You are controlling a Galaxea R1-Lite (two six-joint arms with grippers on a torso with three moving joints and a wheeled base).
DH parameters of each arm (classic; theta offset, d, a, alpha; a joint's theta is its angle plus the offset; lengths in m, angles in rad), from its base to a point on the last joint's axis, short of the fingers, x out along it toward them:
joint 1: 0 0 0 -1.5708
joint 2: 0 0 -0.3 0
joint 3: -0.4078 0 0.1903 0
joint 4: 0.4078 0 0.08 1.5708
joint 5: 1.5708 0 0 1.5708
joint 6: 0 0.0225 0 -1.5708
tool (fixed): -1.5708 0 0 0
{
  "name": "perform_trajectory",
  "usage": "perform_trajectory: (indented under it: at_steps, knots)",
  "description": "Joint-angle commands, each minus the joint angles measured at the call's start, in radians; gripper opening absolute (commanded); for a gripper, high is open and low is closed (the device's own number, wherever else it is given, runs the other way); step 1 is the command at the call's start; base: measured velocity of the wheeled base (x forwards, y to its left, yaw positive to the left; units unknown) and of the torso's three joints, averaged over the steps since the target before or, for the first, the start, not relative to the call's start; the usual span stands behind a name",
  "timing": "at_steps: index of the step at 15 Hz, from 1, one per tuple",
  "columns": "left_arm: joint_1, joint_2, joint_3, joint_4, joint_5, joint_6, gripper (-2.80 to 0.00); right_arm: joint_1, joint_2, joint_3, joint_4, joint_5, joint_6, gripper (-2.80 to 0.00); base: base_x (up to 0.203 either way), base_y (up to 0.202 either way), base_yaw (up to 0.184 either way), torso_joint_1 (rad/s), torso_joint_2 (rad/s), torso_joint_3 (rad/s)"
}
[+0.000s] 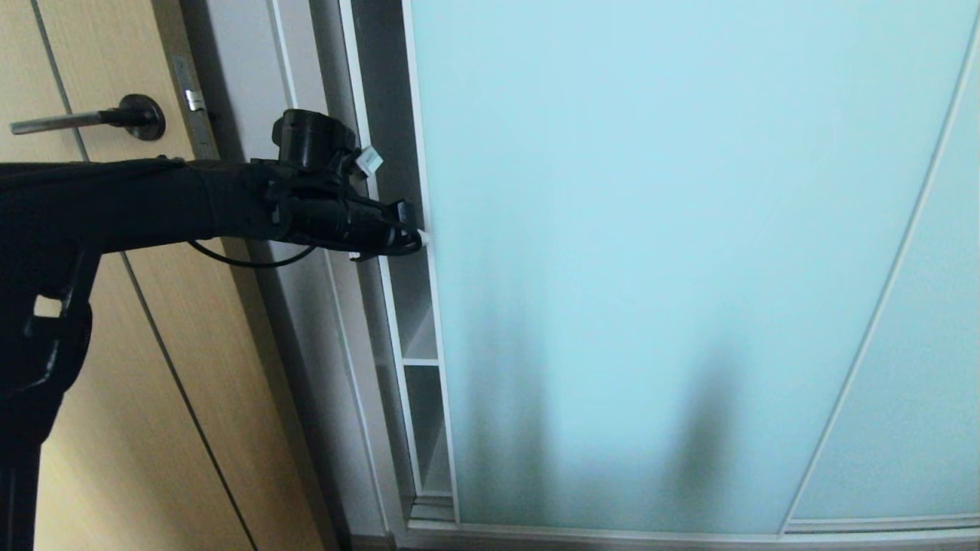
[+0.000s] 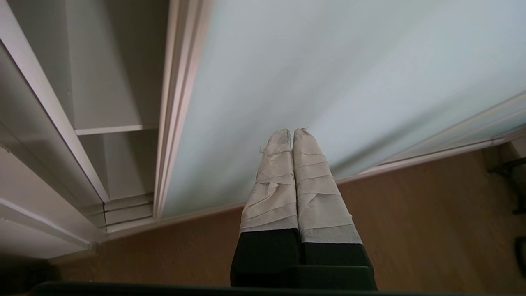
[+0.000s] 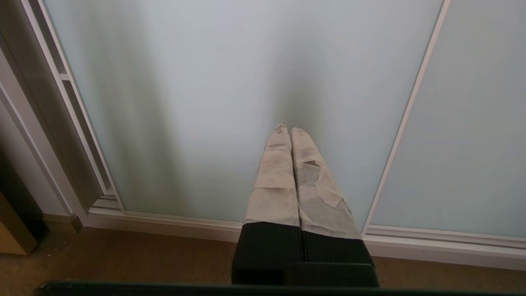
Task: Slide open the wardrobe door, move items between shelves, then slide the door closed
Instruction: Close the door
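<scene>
1. Right gripper (image 3: 286,130): parked, out of the head view; taped fingers pressed together, holding nothing, aimed at the frosted glass low down near the wooden floor (image 3: 123,255).
2. Left gripper (image 1: 417,233): reaching across from the robot's left, fingers (image 2: 276,172) clenched together and empty, tip at the left frame edge of the sliding wardrobe door (image 1: 674,260). Whether it touches the frame cannot be told.
3. Sliding wardrobe door: tall pale aqua panel in a slim light frame, filling most of the head view; open only by a narrow slot on its left side.
4. Shelves (image 1: 419,360): white boards visible through that slot, behind the door's edge. No items in sight in the exposed strip.
5. Tan wooden door (image 1: 99,367) with lever handle (image 1: 84,119): left of the wardrobe, not part of the job.
6. Handling note, a judgement: the step in hand appears to be opening. Set the closed fingertips flat against the frame's edge, not the glass, and push steadily along the track towards the robot's right, keeping the force level so the tip does not slip into the gap or skid onto the panel.
</scene>
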Motion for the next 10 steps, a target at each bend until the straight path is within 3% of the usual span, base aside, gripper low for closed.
perform_trajectory:
  at_steps: [1, 6, 8, 10]
  knots:
    - [-0.005, 0.018, 0.0, -0.005, 0.005, 0.0, -2.8, 0.001, 0.0, 0.0, 0.0, 0.0, 0.0, -2.8, 0.0, 0.0, 0.0, 0.0, 0.0, 0.0]
    - [-0.005, 0.04, -0.003, -0.015, 0.014, -0.002, -2.8, 0.001, 0.0, 0.001, 0.0, 0.0, 0.0, -2.8, 0.0, 0.0, 0.0, 0.0, 0.0, 0.0]
    - [-0.005, 0.069, -0.002, -0.074, 0.021, -0.003, -2.8, 0.001, 0.0, 0.002, 0.0, 0.0, 0.0, -2.8, 0.0, 0.0, 0.0, 0.0, 0.0, 0.0]
    - [-0.005, 0.105, -0.002, -0.148, 0.071, -0.004, -2.8, 0.0, 0.0, 0.001, 0.0, 0.0, 0.0, -2.8, 0.0, 0.0, 0.0, 0.0, 0.0, 0.0]
